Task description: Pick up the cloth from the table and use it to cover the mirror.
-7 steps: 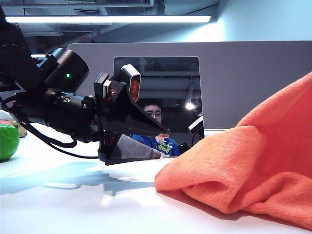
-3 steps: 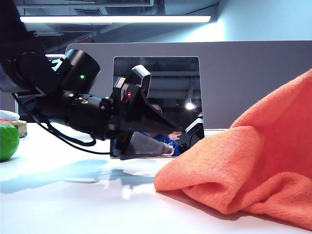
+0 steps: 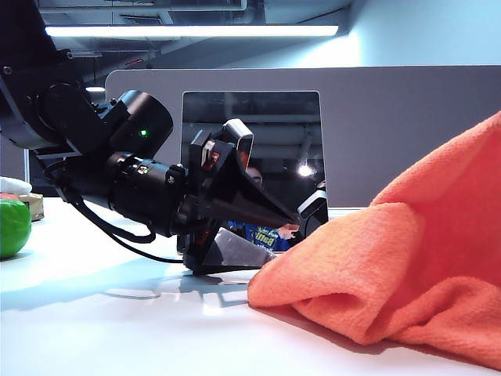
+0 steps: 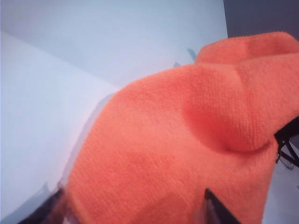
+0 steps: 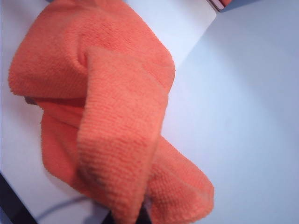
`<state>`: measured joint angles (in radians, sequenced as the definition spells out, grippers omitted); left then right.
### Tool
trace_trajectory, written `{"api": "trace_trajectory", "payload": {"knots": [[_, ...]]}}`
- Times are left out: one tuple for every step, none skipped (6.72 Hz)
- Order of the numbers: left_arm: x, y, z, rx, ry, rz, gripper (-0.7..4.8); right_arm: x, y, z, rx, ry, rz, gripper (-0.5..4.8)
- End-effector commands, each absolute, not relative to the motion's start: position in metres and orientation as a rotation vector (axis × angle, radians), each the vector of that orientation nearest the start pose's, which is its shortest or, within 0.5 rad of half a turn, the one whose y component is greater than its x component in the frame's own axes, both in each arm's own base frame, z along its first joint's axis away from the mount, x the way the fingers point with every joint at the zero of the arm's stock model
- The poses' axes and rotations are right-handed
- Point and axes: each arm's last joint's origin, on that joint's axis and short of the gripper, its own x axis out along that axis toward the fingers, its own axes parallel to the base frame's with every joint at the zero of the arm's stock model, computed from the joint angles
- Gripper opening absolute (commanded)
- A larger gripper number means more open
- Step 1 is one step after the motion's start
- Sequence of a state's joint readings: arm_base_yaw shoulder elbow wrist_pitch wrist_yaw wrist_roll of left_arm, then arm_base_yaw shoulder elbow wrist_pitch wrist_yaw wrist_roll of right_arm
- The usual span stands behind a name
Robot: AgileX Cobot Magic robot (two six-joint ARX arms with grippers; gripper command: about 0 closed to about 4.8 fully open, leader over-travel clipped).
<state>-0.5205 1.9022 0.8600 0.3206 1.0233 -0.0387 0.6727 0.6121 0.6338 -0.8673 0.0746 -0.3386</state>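
Half lifting the cloth (image 3: 391,266) at the right of the outside view, pinching it tight with the right gripper (image 5: 128,218), jaws closed on one bunched edge. Letting the rest of the cloth sag in a thick fold onto the table (image 3: 117,329), lower right of middle.

Reaching in low from the left with the left gripper (image 3: 282,233), jaws standing wide apart and holding nothing. Pointing at the near fold of the cloth, with the cloth edge sitting between the two fingers in the left wrist view.

Risking a few bad things from here:
- Closing on only a thin bit of fuzzy cloth, and having it slip out while lifting.
- Pushing the soft fold away instead of catching it.
- Scraping the lower finger on the table, since it is riding so low.
- Bumping the mirror (image 3: 266,117), standing upright just behind the left gripper in the middle of the view, and maybe knocking it over.
- Lifting with the cloth bunched up, so not spreading wide enough to hide the whole mirror.

Looking for room: plenty of bare white table at the lower left and in front. Less room behind, with the grey wall (image 3: 407,133) running across the back, close behind the mirror. Leaving a green thing (image 3: 12,227) far off at the left edge, well out of the way. Having open air above the mirror for bringing the cloth over.
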Motion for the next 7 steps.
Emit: {"api": "trace_trajectory", "payload": {"knots": [[0.278, -0.202, 0.119, -0.228, 0.81, -1.521, 3.77, 0.089, 0.069, 0.25, -0.62, 0.69, 0.704, -0.07], [0.275, -0.207, 0.119, -0.221, 0.812, -1.536, 3.76, 0.089, 0.068, 0.249, -0.62, 0.69, 0.704, -0.07], [0.274, -0.214, 0.122, -0.189, 0.76, -1.534, -0.06, 0.089, 0.068, 0.249, -0.62, 0.691, 0.704, -0.07], [0.277, -0.215, 0.126, -0.177, 0.701, -1.547, -0.06, 0.089, 0.068, 0.249, -0.62, 0.691, 0.704, -0.07], [0.277, -0.215, 0.126, -0.175, 0.691, -1.549, -0.06, 0.089, 0.068, 0.249, -0.62, 0.691, 0.704, -0.07], [0.277, -0.216, 0.127, -0.172, 0.675, -1.555, -0.06, 0.089, 0.068, 0.249, -0.621, 0.691, 0.704, -0.07], [0.281, -0.219, 0.141, -0.173, 0.554, -1.578, -0.06, 0.089, 0.068, 0.25, -0.62, 0.689, 0.704, -0.07]]}}
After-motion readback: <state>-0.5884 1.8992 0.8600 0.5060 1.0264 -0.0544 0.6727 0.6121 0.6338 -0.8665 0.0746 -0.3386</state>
